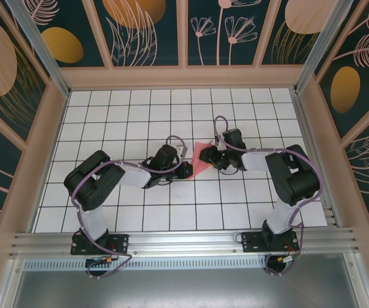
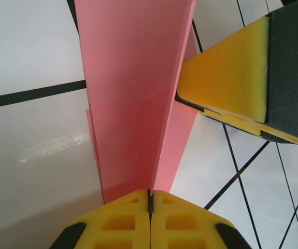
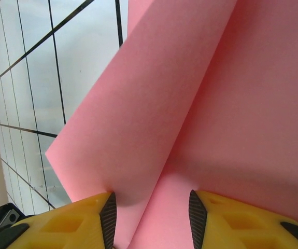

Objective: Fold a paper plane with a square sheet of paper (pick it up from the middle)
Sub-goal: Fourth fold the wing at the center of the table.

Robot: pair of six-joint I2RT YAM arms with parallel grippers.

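Folded pink paper sheet (image 1: pixel 201 164) sits mid-table (image 1: pixel 139 212), between both grippers. In the top view its long axis runs roughly far-to-near, with the narrow end toward the arm bases. The crease runs lengthwise. Left gripper (image 2: pixel 150 196) is pinched tight on the sheet's narrow end. Right gripper (image 3: pixel 151 210) has its jaws apart, straddling the folded layers.
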